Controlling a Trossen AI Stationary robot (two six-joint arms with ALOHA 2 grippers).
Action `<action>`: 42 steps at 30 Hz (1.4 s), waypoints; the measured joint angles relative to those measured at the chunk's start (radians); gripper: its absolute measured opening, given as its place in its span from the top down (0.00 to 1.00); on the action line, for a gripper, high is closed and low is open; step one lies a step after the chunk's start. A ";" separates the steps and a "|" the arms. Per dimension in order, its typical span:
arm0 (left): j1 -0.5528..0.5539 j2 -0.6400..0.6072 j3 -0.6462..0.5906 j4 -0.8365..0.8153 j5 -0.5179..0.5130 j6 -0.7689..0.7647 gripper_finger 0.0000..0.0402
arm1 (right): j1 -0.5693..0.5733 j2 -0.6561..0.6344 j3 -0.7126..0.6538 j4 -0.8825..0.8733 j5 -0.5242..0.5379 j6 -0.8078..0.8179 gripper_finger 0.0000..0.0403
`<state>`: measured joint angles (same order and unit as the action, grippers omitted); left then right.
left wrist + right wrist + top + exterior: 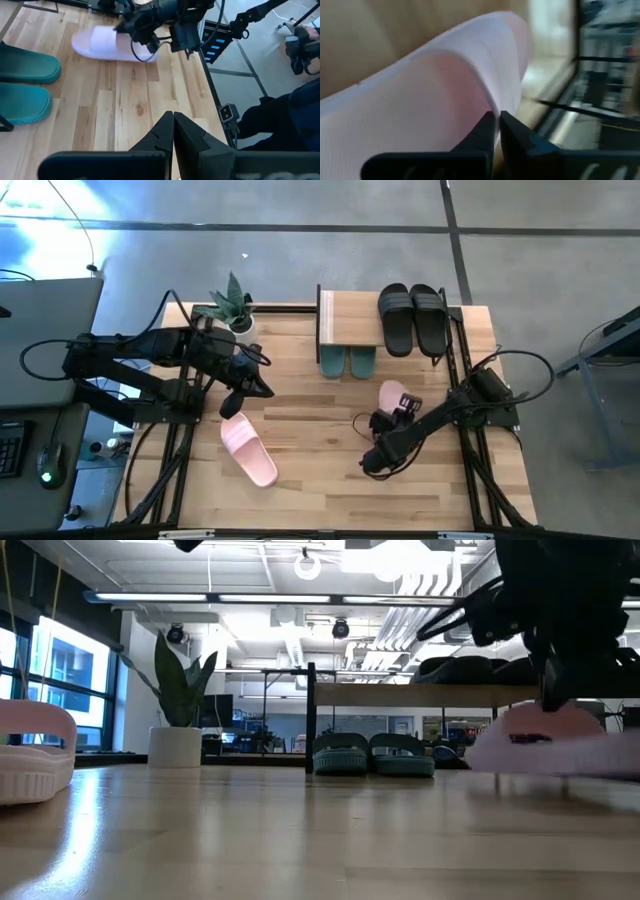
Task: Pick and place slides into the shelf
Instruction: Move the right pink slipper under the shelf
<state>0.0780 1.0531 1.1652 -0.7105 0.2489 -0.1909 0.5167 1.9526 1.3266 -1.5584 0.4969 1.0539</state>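
Observation:
A light pink slide (392, 394) lies right of the table's middle, and my right gripper (495, 121) is shut at its wide strap. The slide also shows in the low view (560, 745). The other pink slide (248, 448) lies sole down near the table's left front. The black pair (412, 318) sits on the shelf's wooden top (350, 315) at the far edge. My left gripper (173, 120) hovers shut above the table's left, holding nothing. My right gripper has its fingertips closed at the edge of the pink slide's strap (489, 102), coming slanting down from the table's right front. The fingers show almost no gap, so only a thin bit of the edge can sit between them. The slide lies roughly level; whether its sole rests on the table I cannot tell.
A teal pair of slides (347, 362) stands under the shelf, heels toward the near side. A potted plant (232, 305) stands at the far left. Bare wood lies between the two pink slides. A person sits beyond the table's near edge.

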 joint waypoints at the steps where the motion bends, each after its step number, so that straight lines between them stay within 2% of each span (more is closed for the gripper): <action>1: 0.000 0.000 0.000 -0.001 0.000 0.000 1.00 | 0.000 0.000 0.000 -0.019 0.017 0.012 0.98; 6: 0.000 0.000 0.000 -0.005 -0.015 0.002 1.00 | -0.003 -0.039 -0.060 -0.001 0.052 -0.001 0.99; 10: 0.000 0.000 0.000 -0.029 -0.025 0.001 1.00 | -0.006 -0.098 -0.195 -0.010 0.006 0.088 1.00; 15: 0.000 0.000 0.000 -0.052 -0.038 -0.001 1.00 | 0.009 -0.222 -0.358 0.063 0.012 0.140 1.00; 19: 0.000 0.000 0.000 -0.049 -0.062 -0.001 1.00 | -0.006 -0.323 -0.455 0.138 0.032 0.095 1.00; 24: 0.000 0.001 0.000 -0.048 -0.091 -0.022 1.00 | -0.049 -0.419 -0.543 0.139 0.078 0.052 1.00; 30: 0.000 0.001 0.000 -0.046 -0.136 -0.028 1.00 | -0.143 -0.502 -0.623 0.254 0.159 -0.135 1.00; 35: 0.000 0.001 0.000 -0.046 -0.168 -0.050 1.00 | -0.240 -0.513 -0.634 0.349 0.187 -0.259 1.00; 42: 0.000 0.001 0.000 -0.046 -0.191 -0.051 1.00 | -0.340 -0.513 -0.634 0.369 0.183 -0.292 1.00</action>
<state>0.0776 1.0542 1.1652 -0.7563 0.0584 -0.2419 0.1763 1.4399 0.6922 -1.1892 0.6802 0.7617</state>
